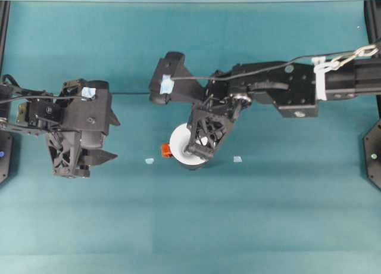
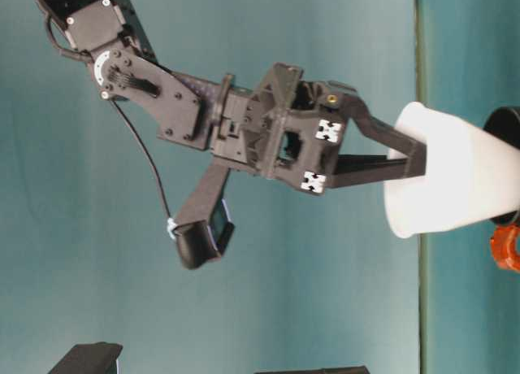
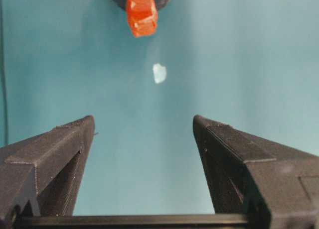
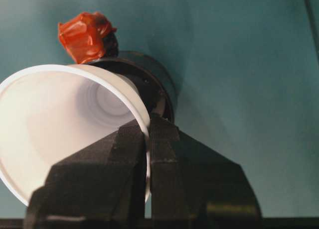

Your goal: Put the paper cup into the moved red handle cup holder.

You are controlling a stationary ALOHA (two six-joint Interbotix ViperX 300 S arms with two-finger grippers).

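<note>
On the teal worktop (image 1: 268, 214), the right hand (image 4: 148, 134) pinches the paper cup (image 4: 65, 134) rim, tilted into the red handle cup holder (image 4: 157, 79); the left hand (image 3: 144, 134) is spread, empty.

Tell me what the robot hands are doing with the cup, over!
Right gripper shut on paper cup rim, cup tilted, base in the red handle cup holder. Left gripper open, empty, off to the side. Nothing blocking.

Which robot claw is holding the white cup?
The right gripper, reaching in over the middle of the table. Its jaws pinch the rim of the paper cup. The left gripper is off to the side, open, holding nothing.
</note>
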